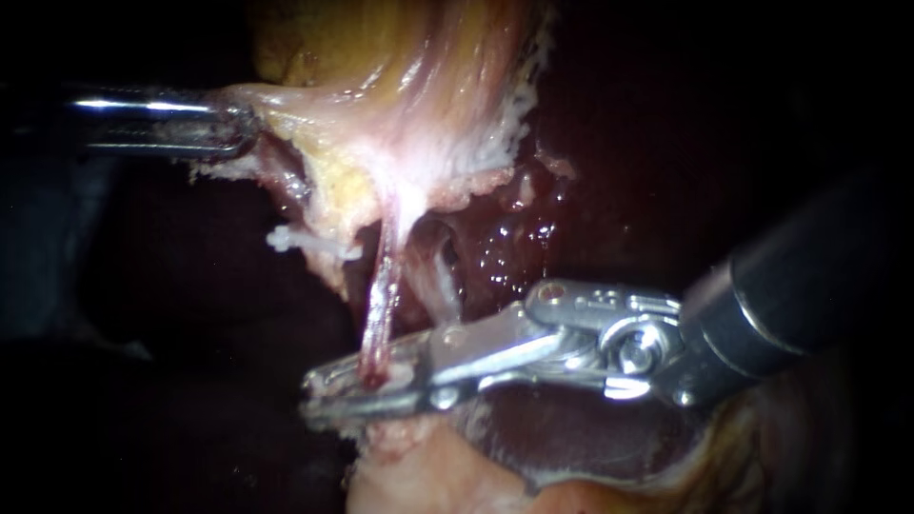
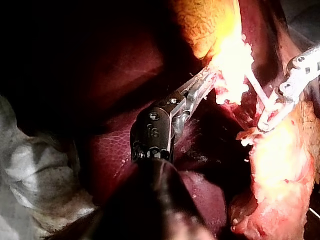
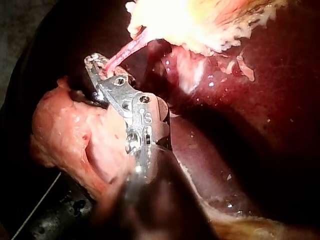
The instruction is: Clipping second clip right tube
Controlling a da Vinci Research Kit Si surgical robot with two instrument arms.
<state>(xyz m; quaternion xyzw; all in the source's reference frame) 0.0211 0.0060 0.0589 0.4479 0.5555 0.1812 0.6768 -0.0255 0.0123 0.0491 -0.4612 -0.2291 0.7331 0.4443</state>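
A: Right instrument (image 1: 367,385)?
B: We see its jaws closed on the red tube (image 1: 383,295), one jaw on each side, gripping the tube's lower end. The right wrist view agrees: the tube runs straight into the jaw tips.
A: Left instrument (image 1: 233,128)?
B: Its jaws are clamped on the gallbladder (image 1: 381,114), at the pale edge. We see the same grip in the left wrist view.
A: Any clip?
B: We see one white clip (image 1: 295,238), up the tube from the right jaws, on the side toward the left instrument. We cannot tell what it sits on.
A: Other tube?
B: We see none, only a pale patch on the liver, just beside the red tube on the right shaft's side, outside the jaws.
A: Liver?
B: The liver (image 1: 514,243) is dark and wet, behind the red tube and under the right instrument's wrist.
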